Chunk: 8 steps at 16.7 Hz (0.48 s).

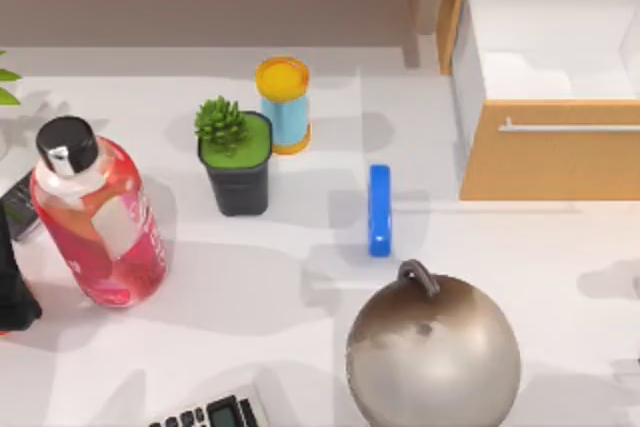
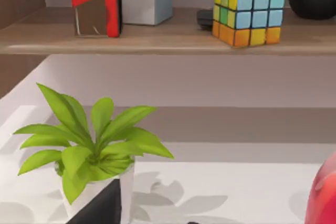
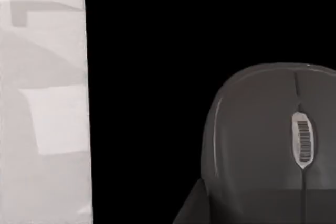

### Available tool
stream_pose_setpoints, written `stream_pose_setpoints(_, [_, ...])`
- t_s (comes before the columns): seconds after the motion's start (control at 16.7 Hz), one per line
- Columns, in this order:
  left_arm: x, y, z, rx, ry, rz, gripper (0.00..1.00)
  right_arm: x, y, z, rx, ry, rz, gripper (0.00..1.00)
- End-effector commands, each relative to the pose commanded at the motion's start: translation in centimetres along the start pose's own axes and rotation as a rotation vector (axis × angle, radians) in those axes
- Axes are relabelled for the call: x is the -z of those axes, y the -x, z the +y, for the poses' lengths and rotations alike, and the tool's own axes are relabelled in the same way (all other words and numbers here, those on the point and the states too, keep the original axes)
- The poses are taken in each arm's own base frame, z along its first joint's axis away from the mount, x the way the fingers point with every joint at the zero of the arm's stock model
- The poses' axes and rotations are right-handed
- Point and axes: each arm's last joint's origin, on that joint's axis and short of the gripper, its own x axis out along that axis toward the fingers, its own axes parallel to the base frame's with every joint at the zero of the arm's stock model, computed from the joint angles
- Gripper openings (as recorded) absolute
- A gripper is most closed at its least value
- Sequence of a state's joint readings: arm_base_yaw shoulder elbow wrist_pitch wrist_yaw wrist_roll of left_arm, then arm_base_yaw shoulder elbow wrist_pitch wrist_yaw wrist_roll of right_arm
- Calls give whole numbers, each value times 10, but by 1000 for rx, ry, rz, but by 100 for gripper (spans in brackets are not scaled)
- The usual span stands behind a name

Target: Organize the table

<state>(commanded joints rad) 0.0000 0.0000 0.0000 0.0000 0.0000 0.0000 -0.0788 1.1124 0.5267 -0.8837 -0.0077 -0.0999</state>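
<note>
— What's on the bench (image 1: 560,277) just now?

— Plenty. It is a wide, pale, smooth slab, stiff and fixed, nothing to lift; the job is the clutter on it. At the left lies a pink bottle (image 1: 100,222) with a black cap, glossy and tilted. I'd guess it is slippery and heavy if full, so take it round the body.

— And the middle?

— A small plant (image 1: 235,162) in a black square pot, upright, and just behind it a blue cylinder (image 1: 284,105) with a yellow lid. To their right lies a blue bar (image 1: 379,210), slim and hard, easy to pinch across its narrow sides. Near us is a metal ball (image 1: 433,352) with a little loop on top. It looks heavy and prone to roll; the loop is the only sensible hold.

— The drawer?

— The drawer (image 1: 545,47) at the far right stands open, white inside. A calculator (image 1: 215,414) peeks in at the near edge.

— And the tools?

— The right wrist camera looks at a grey mouse (image 3: 268,145), smooth and domed, against blackness. The left one looks at a leafy plant (image 2: 86,145) below a shelf (image 2: 168,40) with a puzzle cube (image 2: 249,14). Whether either tool is apart or together, I cannot tell.
</note>
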Motion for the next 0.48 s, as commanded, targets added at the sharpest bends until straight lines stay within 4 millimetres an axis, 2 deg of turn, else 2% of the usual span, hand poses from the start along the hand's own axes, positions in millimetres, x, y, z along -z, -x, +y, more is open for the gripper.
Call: stream_pose_setpoints(0.48, [0,0,0,0,0,0,100,-4,4,1,0,6,-29,0])
